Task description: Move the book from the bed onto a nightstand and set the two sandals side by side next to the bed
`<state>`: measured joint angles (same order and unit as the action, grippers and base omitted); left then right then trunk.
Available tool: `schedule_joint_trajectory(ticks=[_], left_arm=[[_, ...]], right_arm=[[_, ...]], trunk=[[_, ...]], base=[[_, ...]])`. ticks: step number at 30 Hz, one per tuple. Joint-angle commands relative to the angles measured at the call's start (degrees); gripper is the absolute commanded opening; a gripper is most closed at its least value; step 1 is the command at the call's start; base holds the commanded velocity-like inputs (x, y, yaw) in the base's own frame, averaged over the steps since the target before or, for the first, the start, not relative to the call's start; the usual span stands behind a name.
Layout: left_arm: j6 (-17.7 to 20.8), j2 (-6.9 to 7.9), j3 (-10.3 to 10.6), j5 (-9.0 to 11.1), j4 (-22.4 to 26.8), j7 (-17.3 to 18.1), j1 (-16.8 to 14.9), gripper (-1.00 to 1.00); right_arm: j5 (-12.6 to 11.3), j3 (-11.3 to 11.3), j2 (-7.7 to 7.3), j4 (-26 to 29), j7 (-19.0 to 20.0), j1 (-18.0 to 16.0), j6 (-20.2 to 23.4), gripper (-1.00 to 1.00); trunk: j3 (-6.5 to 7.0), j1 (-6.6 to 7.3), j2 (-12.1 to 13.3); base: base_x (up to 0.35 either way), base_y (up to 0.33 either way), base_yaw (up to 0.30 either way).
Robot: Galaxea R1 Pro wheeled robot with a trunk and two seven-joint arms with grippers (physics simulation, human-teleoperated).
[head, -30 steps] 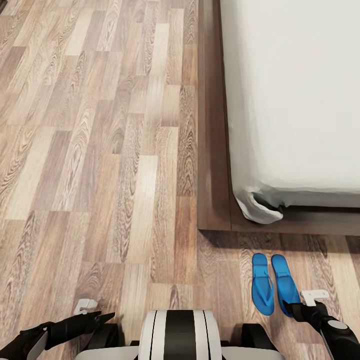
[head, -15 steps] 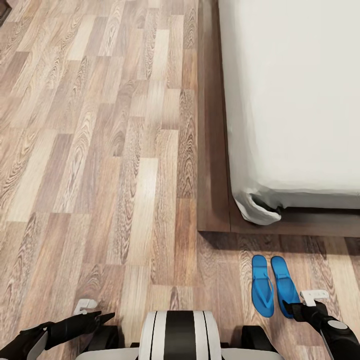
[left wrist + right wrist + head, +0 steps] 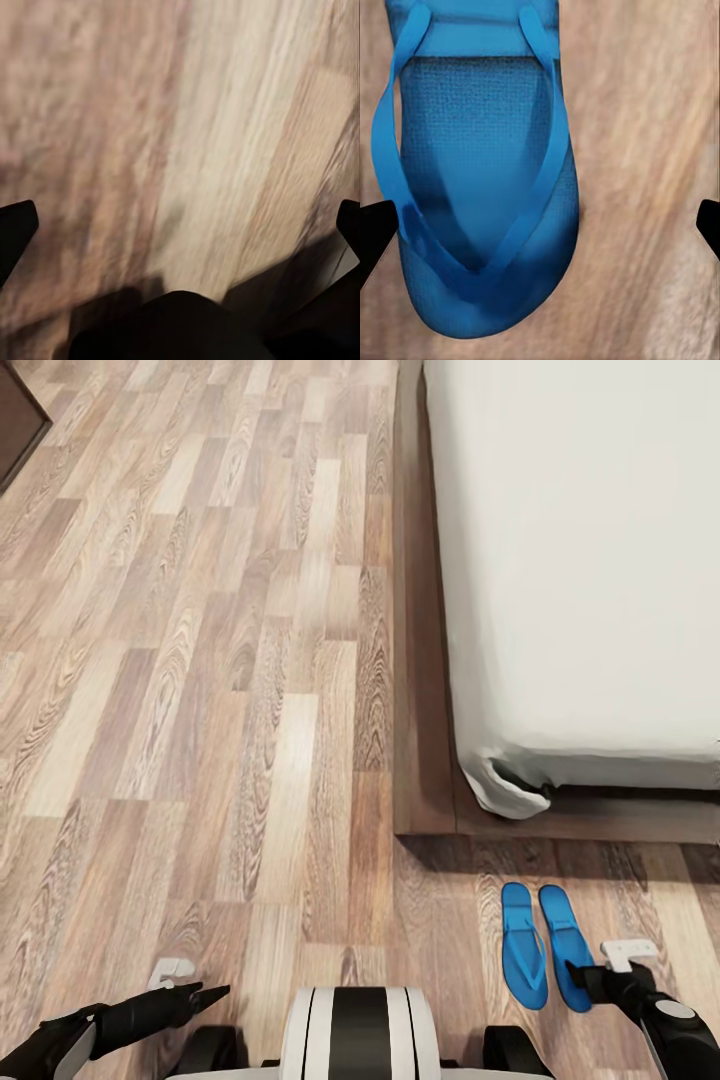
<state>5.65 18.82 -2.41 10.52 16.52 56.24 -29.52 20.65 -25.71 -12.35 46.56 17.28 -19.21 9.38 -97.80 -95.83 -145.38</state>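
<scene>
Right gripper (image 3: 600, 968), at the lower right of the head view, hangs low over the floor with its jaws spread wide and nothing between them; in the right wrist view its two dark fingertips (image 3: 376, 236) sit at opposite edges of the frame, with one blue sandal (image 3: 480, 172) lying flat on the planks between and beyond them. That sandal's toe end points toward the camera and its long axis runs straight away along the line of the fingers.

In the head view the two sandals (image 3: 545, 945) lie side by side, nearly touching, long axes running up the frame toward the foot of the bed (image 3: 430, 760). They rest on the wood floor (image 3: 250, 710) just below the dark frame's lower edge, near its corner. The right one is partly covered by the right gripper, so this arm is plainly the nearer; it comes in from the lower right corner, forearm angled up and inward.

Left gripper (image 3: 200, 992), at the lower left, is likewise parted and bare, its fingertips at the frame edges of the left wrist view over blurred planks. It is well apart from the sandals.

By my judgement the pair already meets its half of the task. The book cannot be seen on the visible grey mattress, nor a nightstand; a dark furniture corner (image 3: 15, 420) shows at the upper left.
</scene>
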Motion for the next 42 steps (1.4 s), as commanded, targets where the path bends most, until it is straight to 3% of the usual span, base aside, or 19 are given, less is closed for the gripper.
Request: schedule_joint_trajectory(ticks=[1, 6, 9, 11, 13, 14, 15, 16, 18, 19, 20, 22, 24, 27, 28, 30, 31, 34, 42], left_arm=[[0.6, -0.01, -0.2, 0.1, 0.0, 0.3, 0.0, 1.0], [0.6, -0.01, -0.2, 0.1, 0.0, 0.3, 0.0, 1.0], [0.6, -0.32, -0.2, -0.1, 0.0, 0.2, 0.0, 1.0], [0.6, -0.75, -0.2, -0.1, 0.0, 0.1, 0.0, 1.0], [0.6, -0.9, -0.2, -0.1, 0.0, 0.1, 0.0, 1.0], [0.6, -0.96, -0.2, -0.1, 0.0, 0.1, 0.0, 1.0], [0.6, -0.98, -0.2, -0.1, 0.0, 0.1, 0.0, 1.0], [0.6, -1.01, -0.2, -0.1, 0.0, 0.1, 0.0, 1.0], [0.6, -1.03, -0.3, -0.1, 0.0, 0.0, 0.0, 1.0], [0.6, -1.03, -0.3, -0.2, 0.0, 0.0, 0.0, 1.0], [0.6, -1.0, -0.3, -0.2, 0.0, 0.0, 0.0, 1.0], [0.6, -0.93, -0.3, -0.2, 0.0, 0.1, 0.0, 1.0], [0.6, -0.86, -0.3, -0.2, 0.0, 0.1, 0.0, 1.0], [0.6, -0.68, -0.4, -0.1, 0.0, 0.3, 0.0, 1.0], [0.6, -0.63, -0.4, -0.1, -0.1, 0.3, 0.0, 1.0], [0.3, -0.56, -0.4, -0.1, -2.1, 0.1, 0.0, 1.0], [0.2, -0.49, -0.4, -0.1, -3.5, 0.1, 0.0, 1.0], [0.0, 0.06, -0.4, -0.1, -5.8, 0.0, 0.0, 1.0], [-0.1, 0.02, -0.2, -0.2, -6.9, -0.3, 0.1, 1.0]], right_arm=[[0.5, -0.2, 0.04, 0.1, 0.5, 0.0, 0.2, 1.0], [0.5, -0.3, -0.03, 0.6, 0.6, 0.0, 0.2, 1.0], [0.0, -0.5, -0.13, 4.1, 0.9, 0.0, 1.2, 1.0], [-2.9, -0.8, -0.35, 6.0, 4.4, 0.1, 3.4, 1.0], [-7.6, -1.0, -0.6, 6.5, 10.4, 0.3, 6.2, 1.0], [-11.0, -1.3, -0.85, 6.5, 15.4, 0.3, 8.4, 1.0], [-12.6, -1.5, -1.11, 6.4, 18.1, 0.4, 9.5, 1.0], [-15.0, -1.8, -2.27, 5.9, 23.2, 0.4, 11.6, 1.0], [-16.6, -2.1, -4.15, 4.8, 27.6, 0.5, 13.0, 1.0], [-18.1, -2.3, -7.52, 2.2, 32.9, 0.6, 14.4, 1.0], [-18.7, -2.4, -9.7, 0.1, 35.7, 0.7, 14.9, 1.0], [-19.3, -2.4, -12.08, -3.5, 39.3, 0.7, 15.2, 1.0], [-19.5, -2.5, -13.0, -6.3, 40.9, 0.7, 15.1, 1.0], [-19.7, -2.5, -14.16, -15.6, 42.8, 0.7, 13.7, 1.0], [-19.8, -2.5, -14.41, -19.7, 43.1, 0.8, 12.0, 1.0], [-19.8, -2.6, -14.77, -29.0, 43.5, 0.8, 4.2, 1.0], [-19.8, -2.6, -14.82, -30.7, 43.5, 0.8, 1.7, 1.0], [-19.9, -2.5, -14.87, -32.8, 43.6, 0.8, -1.9, 1.0], [-19.8, -2.4, -14.45, -33.9, 43.2, 0.8, -3.9, 1.0]], trunk=[[0.2, 0.03, 0.0], [1.31, 0.16, 0.1], [1.97, 0.24, 0.1], [2.42, 0.29, 0.1], [2.86, 0.34, 0.2], [3.08, 0.37, 0.2], [3.3, 0.39, 0.2], [3.52, 0.42, 0.2], [3.97, 0.47, 0.2], [4.19, 0.5, 0.2], [4.41, 0.52, 0.3], [4.85, 0.57, 0.3], [5.3, 0.62, 0.3], [5.96, 0.7, 0.4], [6.18, 0.73, 0.4], [6.4, 0.75, 0.4], [6.4, 0.75, 0.4], [6.4, 0.75, 0.4], [7.29, 0.86, 0.4]], base=[[0.0, 0.0, 0.0], [0.0, 0.0, 0.0], [0.0, 0.0, 0.0], [0.0, 0.0, 0.0], [0.0, 0.0, 0.0], [0.0, 0.0, 0.0], [0.0, 0.0, 0.0], [0.0, 0.0, 0.0], [0.0, 0.0, 0.0], [0.0, 0.0, 0.0], [0.0, 0.0, 0.0], [0.0, 0.0, 0.0], [0.0, 0.0, 0.0], [0.0, 0.0, 0.0], [0.0, 0.0, 0.0], [0.0, 0.0, 0.0], [0.0, 0.0, 0.0], [0.0, 0.0, 0.0], [0.0, 0.0, 0.0]])
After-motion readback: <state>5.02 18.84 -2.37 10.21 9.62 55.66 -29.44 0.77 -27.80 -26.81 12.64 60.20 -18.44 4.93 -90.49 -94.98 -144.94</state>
